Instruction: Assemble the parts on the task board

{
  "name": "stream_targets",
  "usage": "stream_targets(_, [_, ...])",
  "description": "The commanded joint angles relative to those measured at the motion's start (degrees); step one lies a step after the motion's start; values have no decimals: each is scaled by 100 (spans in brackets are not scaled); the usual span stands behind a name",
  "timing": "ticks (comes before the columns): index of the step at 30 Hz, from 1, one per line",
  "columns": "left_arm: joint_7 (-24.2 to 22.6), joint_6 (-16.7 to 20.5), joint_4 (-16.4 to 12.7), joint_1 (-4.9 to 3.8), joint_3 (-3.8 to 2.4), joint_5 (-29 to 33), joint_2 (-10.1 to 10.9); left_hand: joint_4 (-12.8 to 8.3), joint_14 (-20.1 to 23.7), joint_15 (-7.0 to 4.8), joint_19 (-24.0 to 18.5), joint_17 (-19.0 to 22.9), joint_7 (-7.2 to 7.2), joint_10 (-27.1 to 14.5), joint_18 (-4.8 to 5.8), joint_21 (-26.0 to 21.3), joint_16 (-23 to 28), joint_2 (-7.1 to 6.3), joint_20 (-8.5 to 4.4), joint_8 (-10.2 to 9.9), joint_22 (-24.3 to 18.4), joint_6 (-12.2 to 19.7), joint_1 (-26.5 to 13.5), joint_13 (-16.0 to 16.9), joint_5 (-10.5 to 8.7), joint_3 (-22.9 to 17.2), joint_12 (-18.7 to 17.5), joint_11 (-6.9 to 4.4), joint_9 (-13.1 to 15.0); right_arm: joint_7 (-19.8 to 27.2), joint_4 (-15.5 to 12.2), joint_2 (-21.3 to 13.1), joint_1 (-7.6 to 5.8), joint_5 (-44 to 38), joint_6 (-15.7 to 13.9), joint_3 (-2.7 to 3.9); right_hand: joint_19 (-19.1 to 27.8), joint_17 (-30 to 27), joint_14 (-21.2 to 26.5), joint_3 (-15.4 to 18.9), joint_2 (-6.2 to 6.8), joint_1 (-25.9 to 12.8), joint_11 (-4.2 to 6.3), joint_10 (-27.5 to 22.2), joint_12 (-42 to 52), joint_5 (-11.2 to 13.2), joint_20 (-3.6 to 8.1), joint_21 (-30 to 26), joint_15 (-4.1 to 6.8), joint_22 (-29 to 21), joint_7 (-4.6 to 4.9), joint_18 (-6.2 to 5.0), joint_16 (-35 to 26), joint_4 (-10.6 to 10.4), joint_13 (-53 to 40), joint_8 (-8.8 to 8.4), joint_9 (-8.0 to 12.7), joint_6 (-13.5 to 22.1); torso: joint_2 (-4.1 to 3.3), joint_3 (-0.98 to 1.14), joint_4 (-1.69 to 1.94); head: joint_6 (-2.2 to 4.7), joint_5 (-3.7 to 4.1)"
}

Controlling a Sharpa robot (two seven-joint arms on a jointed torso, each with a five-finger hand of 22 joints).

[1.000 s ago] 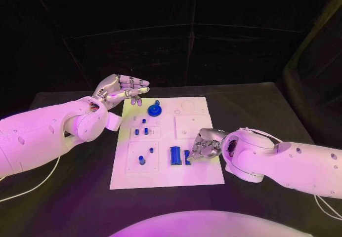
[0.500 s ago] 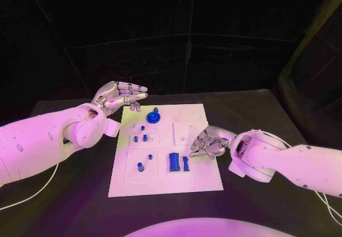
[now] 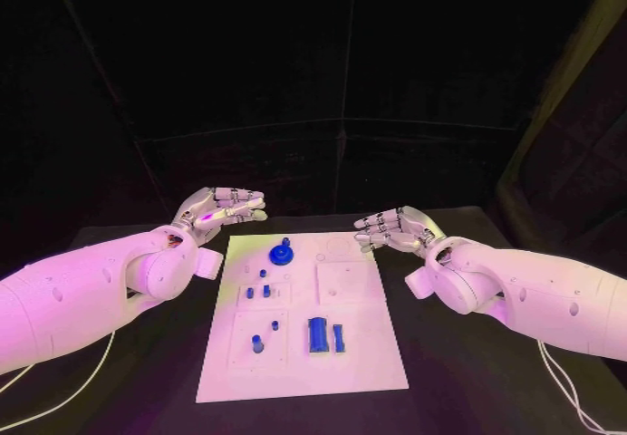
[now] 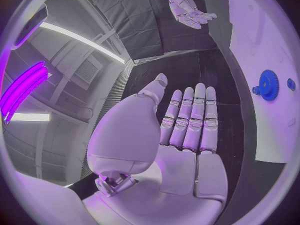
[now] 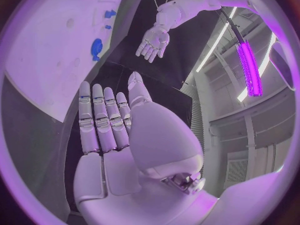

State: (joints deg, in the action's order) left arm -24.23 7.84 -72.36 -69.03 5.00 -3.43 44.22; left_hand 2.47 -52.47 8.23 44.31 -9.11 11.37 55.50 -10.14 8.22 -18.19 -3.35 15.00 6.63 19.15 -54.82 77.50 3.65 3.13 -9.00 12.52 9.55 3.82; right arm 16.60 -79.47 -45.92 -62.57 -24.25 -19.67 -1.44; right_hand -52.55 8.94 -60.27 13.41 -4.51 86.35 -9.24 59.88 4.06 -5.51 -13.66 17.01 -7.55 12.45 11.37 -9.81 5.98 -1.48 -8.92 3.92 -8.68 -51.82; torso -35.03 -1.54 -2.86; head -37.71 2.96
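I hold both hands released at the board's (image 3: 298,362) far end — left hand (image 3: 219,210), right hand (image 3: 392,227) — with the loose blue bars (image 3: 319,334) lying lengthwise nearer me, closer to the right.

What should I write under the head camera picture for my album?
Two open silver robot hands, left and right, hover beside a white task board of small blue parts.

Room dim, black backdrop swallows light. Violet-pink wash over everything; white task board (image 3: 303,317) brightest patch, mild glare across it. Left hand (image 3: 219,210) and right hand (image 3: 392,227) well lit, sharp. Wrist views heavily bent, fisheye, dark ring round rim. Purple light strip (image 5: 250,67) and white ceiling strips (image 4: 81,39) glow overhead. Shadows soft.
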Motion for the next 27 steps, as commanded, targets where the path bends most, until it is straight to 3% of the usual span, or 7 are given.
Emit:
stream_targets(1, [-263,-39,123,19,-7,547,-53,1,-99,41,-81,134,-54,9,-53,-152,274,84,53,-67,-177,7,17,-9,-13,110,-144,39,-8,788,326,170,-21,1058,196,10,-145,-181,-115,-16,-32,-125,-25,-12,-23,17,5,-161,6,-138,3,-77,-118,129,200,-24,105,4,117,12,-4,113,-49])
stream_targets(7, [-343,102,275,81,-8,661,-175,-14,-325,54,-22,313,-29,113,-53,-265,681,207,70,-178,-437,-54,117,-7,-12,293,-373,31,-6,953,867,474,-26,1211,413,19,-812,-442,-822,-70,-172,-307,66,233,-3,-3,182,-254,168,-317,8,-74,-149,423,517,-22,298,-182,158,20,65,251,-104])
stream_targets(8, [-117,20,239,68,-3,361,-134,-247,1378,-201,-1376,478,-379,-1629,304,-416,987,335,-403,-663,-859,1634,-2253,-365,-313,449,-612,-254,-382,525,731,395,-15,763,133,11,1062,-894,1293,-447,22,-2764,316,-1685,-406,551,524,-656,327,-572,-336,295,-598,148,892,-392,451,1460,112,14,19,189,-68])
stream_targets(10, [-124,72,211,80,-10,361,-132,-247,1636,-252,-1579,911,-423,-1882,304,-822,1075,335,-482,-663,-952,1895,-2641,-365,-313,498,-678,-314,-382,541,695,389,-9,796,82,14,1271,-894,1531,-494,46,-3153,359,-1901,-406,551,584,-743,755,-629,-385,295,-598,148,892,-392,868,1657,138,27,44,202,-89])
stream_targets(11, [-129,112,188,89,-16,361,-130,-247,1730,-267,-1652,911,-441,-1978,304,-822,1094,335,-508,-663,-977,1989,-2776,-365,-313,900,-693,-331,-382,553,668,385,-5,822,41,16,1419,-894,1697,-521,451,-3359,379,-2052,-406,551,613,-779,755,-653,-412,295,-598,148,892,-392,868,1788,158,38,64,213,-106])
stream_targets(25, [-352,1948,-829,506,-269,352,-37,-247,3263,-823,-2861,911,-1137,-3534,555,-822,1405,335,-941,-663,-1386,3511,-4944,-365,-313,900,-1252,-955,-382,1088,-530,202,166,1940,-1693,106,3061,-894,3550,-869,451,-5611,924,-3734,-406,551,936,-1173,755,-1245,-722,517,-598,148,892,-392,868,3241,385,154,286,333,-296])
stream_targets(27, [-398,2321,-1036,591,-320,350,-19,-247,3422,-823,-2987,911,-1137,-3696,582,-822,1819,335,-985,-663,-1429,3666,-5166,-365,-313,900,-1252,-955,-382,1164,-701,176,191,2100,-1941,118,3236,-894,3748,-904,451,-5854,924,-3914,-406,551,1366,-1216,755,-1245,-1137,519,-598,148,892,-392,868,3395,385,154,286,333,-296])
